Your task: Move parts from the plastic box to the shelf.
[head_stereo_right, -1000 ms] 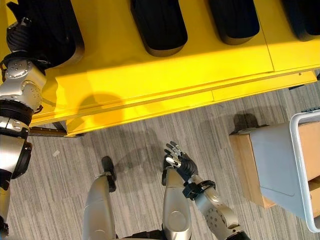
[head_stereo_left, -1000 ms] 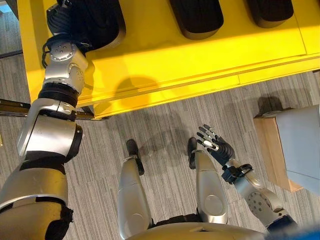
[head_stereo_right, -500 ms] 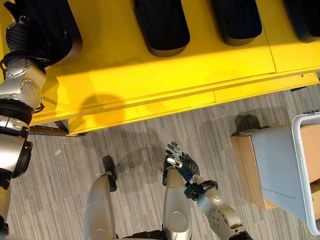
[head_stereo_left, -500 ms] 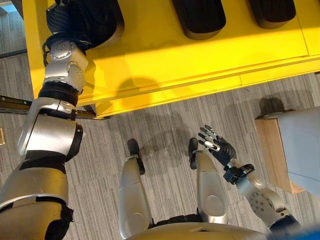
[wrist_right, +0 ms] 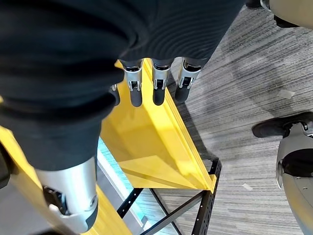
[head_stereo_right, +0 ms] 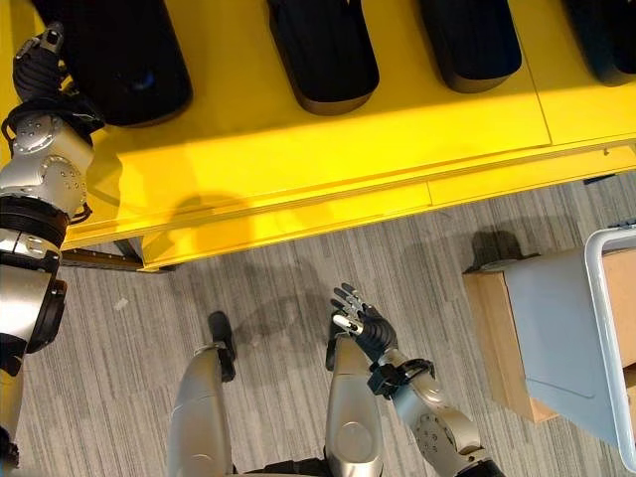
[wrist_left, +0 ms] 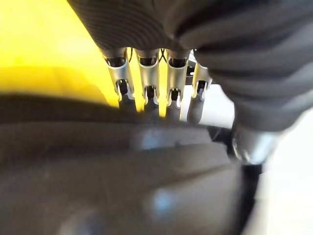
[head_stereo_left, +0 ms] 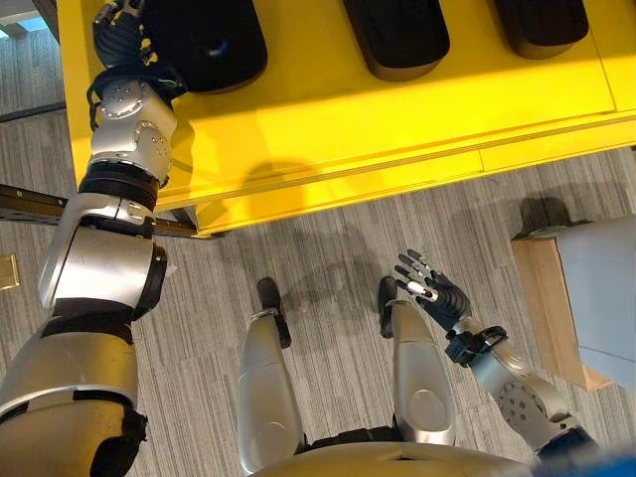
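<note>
A black oblong moulded part (head_stereo_right: pixel 124 70) is being set at the far-left of the yellow shelf (head_stereo_right: pixel 328 159) w/ the left hand (wrist_left: pixel 146 85) at its left edge, fingers partly curled, grip not confirmed; right hand (head_stereo_right: pixel 360 320) hangs open, empty; next, prob. a release & turn to the grey plastic box (head_stereo_right: pixel 566 333) at right.

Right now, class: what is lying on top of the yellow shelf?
Black parts lie in a row on the yellow shelf. The left robot hand rests against the leftmost one; its fingertips are hidden behind it.
</note>
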Tool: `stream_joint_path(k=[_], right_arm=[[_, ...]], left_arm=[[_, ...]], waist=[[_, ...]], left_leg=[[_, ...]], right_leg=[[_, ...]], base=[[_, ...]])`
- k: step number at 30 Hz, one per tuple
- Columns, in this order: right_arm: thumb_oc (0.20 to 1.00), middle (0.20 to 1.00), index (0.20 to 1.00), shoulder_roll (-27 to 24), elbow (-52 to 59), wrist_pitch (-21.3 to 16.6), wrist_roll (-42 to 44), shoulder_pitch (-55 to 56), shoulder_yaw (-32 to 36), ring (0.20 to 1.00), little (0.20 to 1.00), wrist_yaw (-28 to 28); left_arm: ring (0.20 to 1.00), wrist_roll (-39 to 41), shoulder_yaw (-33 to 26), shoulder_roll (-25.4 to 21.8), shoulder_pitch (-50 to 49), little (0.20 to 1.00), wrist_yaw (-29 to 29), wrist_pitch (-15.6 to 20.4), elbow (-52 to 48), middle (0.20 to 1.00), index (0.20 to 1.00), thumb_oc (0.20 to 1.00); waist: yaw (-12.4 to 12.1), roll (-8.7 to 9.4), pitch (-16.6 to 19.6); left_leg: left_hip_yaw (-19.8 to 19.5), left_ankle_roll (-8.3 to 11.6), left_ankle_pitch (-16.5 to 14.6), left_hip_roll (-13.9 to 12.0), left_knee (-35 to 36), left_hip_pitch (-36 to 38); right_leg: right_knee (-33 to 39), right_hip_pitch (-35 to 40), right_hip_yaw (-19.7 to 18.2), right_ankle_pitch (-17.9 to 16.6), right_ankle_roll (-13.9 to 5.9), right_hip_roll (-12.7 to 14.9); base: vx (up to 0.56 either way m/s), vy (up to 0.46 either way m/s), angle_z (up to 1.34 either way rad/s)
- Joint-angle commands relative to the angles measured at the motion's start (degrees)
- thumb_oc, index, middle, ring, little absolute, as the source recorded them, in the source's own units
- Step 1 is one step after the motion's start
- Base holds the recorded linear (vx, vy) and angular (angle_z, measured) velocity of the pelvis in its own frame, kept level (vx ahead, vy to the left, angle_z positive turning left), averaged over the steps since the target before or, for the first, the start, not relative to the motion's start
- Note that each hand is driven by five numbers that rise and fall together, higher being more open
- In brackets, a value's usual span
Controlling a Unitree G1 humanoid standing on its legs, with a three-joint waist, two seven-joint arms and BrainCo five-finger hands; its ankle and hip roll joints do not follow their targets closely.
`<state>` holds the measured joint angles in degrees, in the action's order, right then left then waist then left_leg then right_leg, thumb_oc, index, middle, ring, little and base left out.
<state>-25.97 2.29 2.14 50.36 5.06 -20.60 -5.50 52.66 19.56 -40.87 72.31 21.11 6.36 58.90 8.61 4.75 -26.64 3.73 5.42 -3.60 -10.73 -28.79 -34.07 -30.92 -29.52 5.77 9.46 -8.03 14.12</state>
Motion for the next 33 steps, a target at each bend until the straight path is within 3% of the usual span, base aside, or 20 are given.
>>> stream_joint_path(k=[1,17,22,27,33], right_arm=[[1.000,1.000,1.000,-1.6,0.0,-1.1,0.7,3.5,2.0,1.000,1.000,-1.0],[1.000,1.000,1.000,-2.0,-0.2,-1.0,0.9,3.4,2.0,1.000,1.000,-1.3],[1.000,1.000,1.000,-2.9,0.0,-1.0,0.6,3.1,2.6,1.000,1.000,-1.5],[1.000,1.000,1.000,-3.2,0.2,-1.2,0.6,3.3,3.7,1.000,1.000,-2.6],[1.000,1.000,1.000,-2.9,0.1,-1.6,0.4,3.8,4.9,1.000,1.000,-4.1]], left_arm=[[1.000,-1.5,-2.5,-2.1,4.9,1.000,-0.1,2.4,4.5,1.000,1.000,1.000],[1.000,-1.3,-3.0,-2.8,4.8,1.000,0.1,2.6,4.7,1.000,1.000,1.000],[1.000,-4.8,-1.0,-5.3,5.0,1.000,-0.3,2.8,3.2,1.000,1.000,1.000],[1.000,-12.0,2.7,-8.6,3.0,1.000,-0.8,3.9,-4.3,1.000,1.000,1.000],[1.000,-23.8,3.4,-13.6,-5.7,1.000,-0.6,5.6,-22.1,1.000,1.000,1.000]], waist=[[0.1,0.09,3.5],[-0.2,-0.18,3.5],[-0.5,-0.55,3.6],[-0.9,-1.06,3.7],[-1.8,-1.58,3.5]], left_leg=[[1.0,0.75,-5.4,-2.3,-3.9,0.4],[0.6,0.78,-5.3,-2.2,-3.9,0.6],[0.8,0.89,-4.9,-2.1,-3.2,1.9],[0.8,1.03,-4.3,-1.9,-2.0,3.5],[0.7,1.25,-3.4,-1.8,-0.5,5.4]], right_leg=[[1.0,1.4,0.9,0.8,-0.62,1.7],[0.3,1.6,0.9,1.0,-0.67,2.0],[0.3,2.5,1.1,0.8,-0.70,2.0],[0.9,4.2,1.6,0.6,-0.65,2.1],[2.2,6.3,2.0,0.1,-0.55,2.1]], base=[[0.00,0.000,0.00],[0.00,0.000,0.00],[0.00,0.000,0.00],[-0.01,-0.003,0.03],[-0.01,-0.005,0.03]])
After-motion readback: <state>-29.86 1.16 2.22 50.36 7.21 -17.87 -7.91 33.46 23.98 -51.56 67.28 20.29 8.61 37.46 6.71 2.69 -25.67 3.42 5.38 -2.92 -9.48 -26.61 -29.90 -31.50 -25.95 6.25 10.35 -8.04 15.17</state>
